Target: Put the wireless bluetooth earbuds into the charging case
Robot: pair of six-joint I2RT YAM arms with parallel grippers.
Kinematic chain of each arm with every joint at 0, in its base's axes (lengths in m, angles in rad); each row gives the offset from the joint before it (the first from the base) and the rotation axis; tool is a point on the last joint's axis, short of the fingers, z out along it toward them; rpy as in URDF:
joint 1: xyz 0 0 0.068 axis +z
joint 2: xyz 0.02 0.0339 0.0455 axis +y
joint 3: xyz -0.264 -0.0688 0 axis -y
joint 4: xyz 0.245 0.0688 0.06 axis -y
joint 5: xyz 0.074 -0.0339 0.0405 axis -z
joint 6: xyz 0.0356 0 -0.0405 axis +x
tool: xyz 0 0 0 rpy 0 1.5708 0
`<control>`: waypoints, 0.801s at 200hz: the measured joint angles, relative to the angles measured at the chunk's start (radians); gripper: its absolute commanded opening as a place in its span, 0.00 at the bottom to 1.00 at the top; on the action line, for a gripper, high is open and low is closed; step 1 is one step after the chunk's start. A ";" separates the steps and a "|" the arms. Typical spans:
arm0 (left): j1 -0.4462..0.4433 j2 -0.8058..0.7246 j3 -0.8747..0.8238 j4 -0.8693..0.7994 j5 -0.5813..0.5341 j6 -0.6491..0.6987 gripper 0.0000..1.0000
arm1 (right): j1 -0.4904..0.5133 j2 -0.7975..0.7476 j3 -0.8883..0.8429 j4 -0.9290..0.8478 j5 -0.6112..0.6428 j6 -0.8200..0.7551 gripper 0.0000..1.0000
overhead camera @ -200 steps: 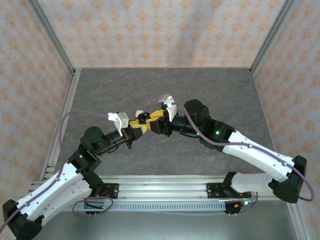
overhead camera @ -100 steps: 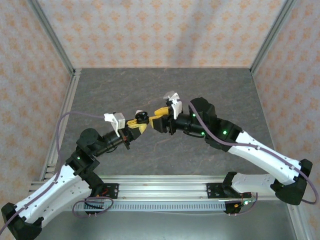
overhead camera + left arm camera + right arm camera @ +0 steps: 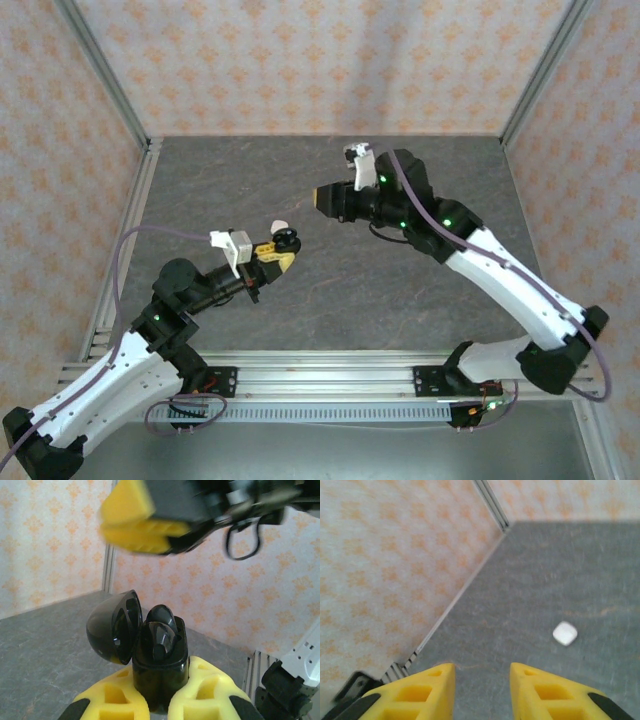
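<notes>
A black charging case (image 3: 160,667) stands upright between the yellow fingers of my left gripper (image 3: 159,692), which is shut on it. Its lid (image 3: 112,630) is swung open to the left. Two black earbuds (image 3: 159,637) sit in the case's wells, glossy tops showing. In the top view the left gripper (image 3: 275,255) holds the case (image 3: 287,240) above the table's middle. My right gripper (image 3: 322,197) hangs higher and to the right, apart from the case. Its fingers are open with nothing between them (image 3: 482,680). They show blurred at the top of the left wrist view (image 3: 140,522).
A small white rounded-square item (image 3: 565,633) lies on the grey table, just behind the held case in the top view (image 3: 279,226). Patterned walls and aluminium rails (image 3: 130,215) bound the table on the left, back and right.
The right gripper has drawn away from the case, rising and moving back to the right. The left gripper stayed shut on the case and barely moved.
</notes>
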 measured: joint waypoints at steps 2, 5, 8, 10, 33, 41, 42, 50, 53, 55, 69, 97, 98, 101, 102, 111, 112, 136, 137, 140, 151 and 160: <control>0.000 0.000 0.000 -0.002 0.003 0.003 0.00 | -0.006 0.007 -0.004 0.000 -0.012 0.011 0.32; 0.000 0.000 0.000 -0.004 0.005 0.009 0.00 | -0.012 0.016 -0.008 0.000 -0.025 0.021 0.32; 0.000 0.000 0.000 -0.006 0.006 0.014 0.00 | -0.018 0.024 -0.014 0.001 -0.042 0.034 0.31; 0.000 0.000 0.000 -0.008 0.008 0.016 0.00 | -0.022 0.030 -0.018 0.002 -0.053 0.043 0.32; 0.000 0.015 0.001 -0.018 0.033 0.042 0.00 | -0.035 0.079 -0.046 0.019 -0.196 0.110 0.31; 0.000 0.027 0.003 -0.019 0.042 0.046 0.00 | -0.035 0.086 -0.054 0.035 -0.246 0.124 0.31; 0.000 0.030 0.004 -0.019 0.045 0.046 0.00 | -0.035 0.087 -0.055 0.040 -0.256 0.128 0.31; 0.000 0.046 0.010 -0.019 0.056 0.049 0.00 | -0.034 0.089 -0.064 0.057 -0.305 0.139 0.31; 0.000 0.052 0.012 -0.018 0.060 0.049 0.00 | -0.033 0.089 -0.067 0.064 -0.321 0.143 0.30; 0.000 0.057 0.014 -0.019 0.061 0.049 0.00 | -0.033 0.089 -0.069 0.067 -0.333 0.145 0.30; 0.000 0.087 0.019 -0.018 0.074 0.049 0.00 | -0.028 0.089 -0.075 0.087 -0.396 0.148 0.29; 0.000 0.119 0.019 -0.018 0.081 0.047 0.00 | -0.010 0.089 -0.081 0.093 -0.489 0.138 0.28; 0.000 0.119 0.019 -0.017 0.081 0.047 0.00 | -0.009 0.089 -0.082 0.092 -0.493 0.137 0.28; 0.000 0.119 0.019 -0.018 0.086 0.045 0.00 | -0.006 0.089 -0.083 0.093 -0.497 0.133 0.28; 0.000 0.119 0.019 -0.018 0.086 0.046 0.00 | -0.006 0.089 -0.083 0.093 -0.498 0.133 0.28; 0.000 0.117 0.019 -0.018 0.089 0.045 0.00 | -0.005 0.088 -0.087 0.094 -0.515 0.128 0.28; -0.001 0.117 0.019 -0.018 0.089 0.045 0.00 | -0.005 0.088 -0.087 0.094 -0.517 0.128 0.28; -0.002 0.116 0.019 -0.020 0.101 0.041 0.00 | -0.005 0.086 -0.093 0.100 -0.542 0.113 0.28; -0.002 0.116 0.019 -0.020 0.101 0.041 0.00 | -0.005 0.085 -0.093 0.100 -0.544 0.113 0.28; -0.002 0.115 0.019 -0.020 0.103 0.041 0.00 | -0.005 0.084 -0.093 0.100 -0.546 0.108 0.28; -0.004 0.111 0.019 -0.021 0.106 0.041 0.00 | -0.005 0.077 -0.096 0.100 -0.551 0.101 0.28; -0.007 0.108 0.019 -0.021 0.107 0.041 0.00 | -0.005 0.067 -0.100 0.099 -0.555 0.092 0.28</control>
